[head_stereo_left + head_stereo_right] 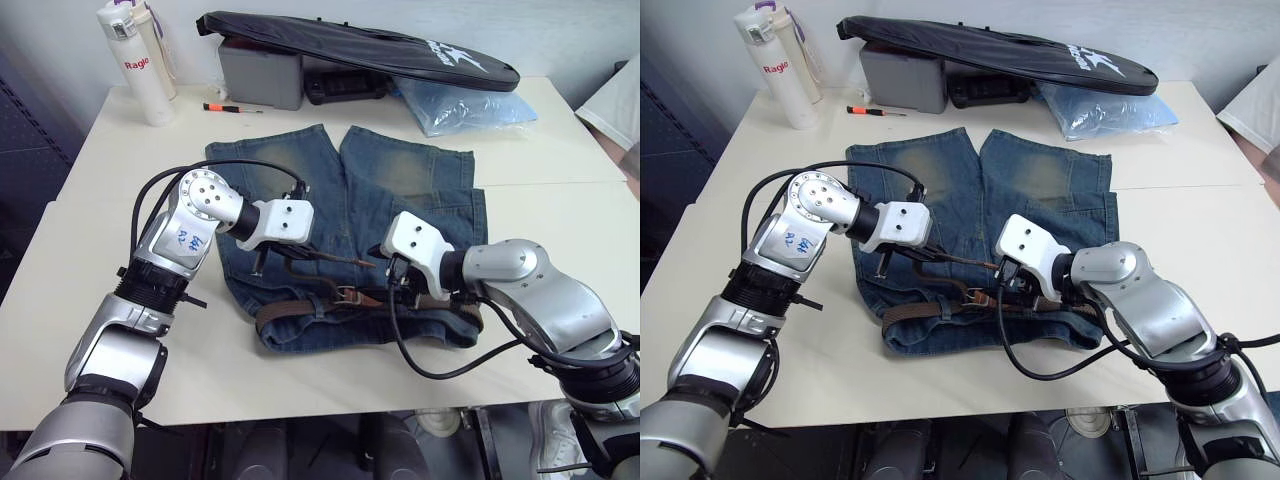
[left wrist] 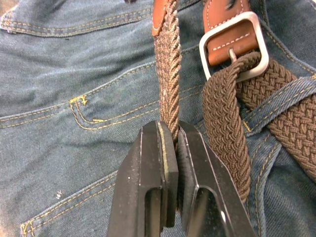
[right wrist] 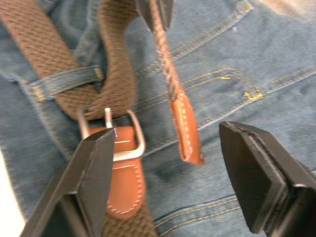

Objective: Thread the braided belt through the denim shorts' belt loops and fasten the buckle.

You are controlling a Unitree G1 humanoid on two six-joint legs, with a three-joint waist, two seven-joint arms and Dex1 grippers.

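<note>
Pinching belt (image 2: 168,74) tight, left gripper (image 2: 170,148) mid-frame over shorts (image 1: 400,180); right gripper (image 3: 168,163) spread wide near buckle (image 3: 111,133).

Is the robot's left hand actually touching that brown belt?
Touching. The left wrist view shows the left hand shut with both black fingers pinching the braided belt edge-on, below its tan tip, over the denim shorts.

The right end effector (image 1: 398,282) hides part of the braided belt (image 1: 300,308).
</note>
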